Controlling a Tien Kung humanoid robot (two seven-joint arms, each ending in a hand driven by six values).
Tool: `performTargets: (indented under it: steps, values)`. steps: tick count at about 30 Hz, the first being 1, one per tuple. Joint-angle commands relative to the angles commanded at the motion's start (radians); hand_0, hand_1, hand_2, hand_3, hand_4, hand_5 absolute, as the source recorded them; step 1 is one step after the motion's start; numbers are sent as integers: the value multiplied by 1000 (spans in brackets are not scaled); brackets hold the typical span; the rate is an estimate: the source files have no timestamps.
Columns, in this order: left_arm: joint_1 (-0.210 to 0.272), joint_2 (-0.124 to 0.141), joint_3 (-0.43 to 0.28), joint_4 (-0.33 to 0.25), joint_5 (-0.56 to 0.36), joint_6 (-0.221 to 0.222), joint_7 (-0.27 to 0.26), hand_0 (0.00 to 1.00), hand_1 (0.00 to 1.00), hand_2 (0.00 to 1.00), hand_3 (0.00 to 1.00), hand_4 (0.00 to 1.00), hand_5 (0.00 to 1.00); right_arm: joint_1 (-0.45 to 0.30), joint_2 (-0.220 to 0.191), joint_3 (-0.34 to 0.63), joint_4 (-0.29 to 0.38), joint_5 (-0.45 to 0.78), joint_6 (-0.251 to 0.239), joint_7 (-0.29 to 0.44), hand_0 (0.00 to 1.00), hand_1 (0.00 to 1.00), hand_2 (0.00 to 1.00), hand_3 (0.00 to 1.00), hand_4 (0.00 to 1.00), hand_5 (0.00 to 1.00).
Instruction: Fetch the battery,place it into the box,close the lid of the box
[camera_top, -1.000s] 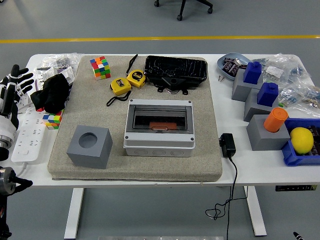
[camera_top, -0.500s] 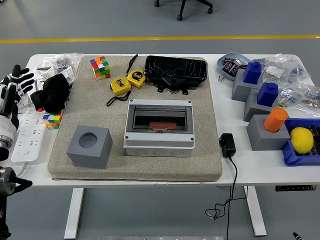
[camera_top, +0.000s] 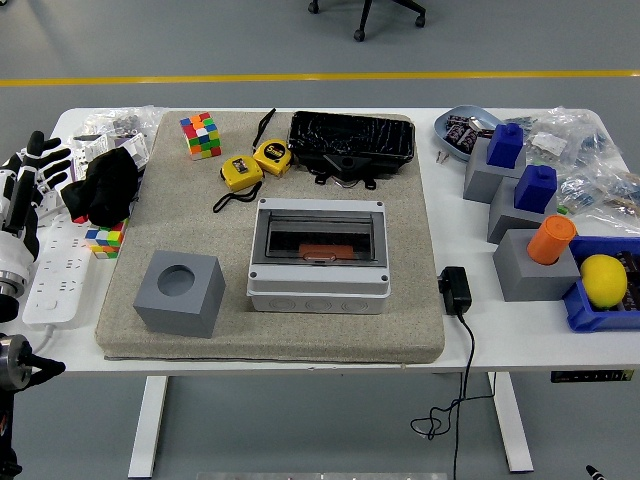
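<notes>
A grey box (camera_top: 318, 285) stands in the middle of the beige mat (camera_top: 420, 300). Its smoky see-through lid (camera_top: 320, 238) lies flat over it. Through the lid an orange-red flat piece (camera_top: 325, 250) shows inside; I cannot tell whether it is the battery. Small dark packs lie in a blue bowl (camera_top: 462, 128) at the back right. My left hand (camera_top: 45, 168) hovers at the table's left edge, far from the box, with its fingers spread and holding nothing. The right arm is out of view.
On the mat are a grey cube with a round hole (camera_top: 179, 292), two yellow tape measures (camera_top: 242, 172), a colour cube (camera_top: 201, 135) and a black tray (camera_top: 351, 140). A black cloth (camera_top: 105, 185) and power strip (camera_top: 55, 270) lie left. Grey blocks (camera_top: 530, 265) and a lemon (camera_top: 603, 279) stand right.
My left hand has stayed in place. Nothing has moved.
</notes>
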Motion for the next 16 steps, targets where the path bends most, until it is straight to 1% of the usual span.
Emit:
performTargets:
  steps: [16]
  values:
    - [-2, -2, -5, 0, 0, 1, -3, 772, 753, 728, 717, 996, 871, 1, 1, 9, 0, -5, 1, -1, 824, 787, 781, 818, 998, 998]
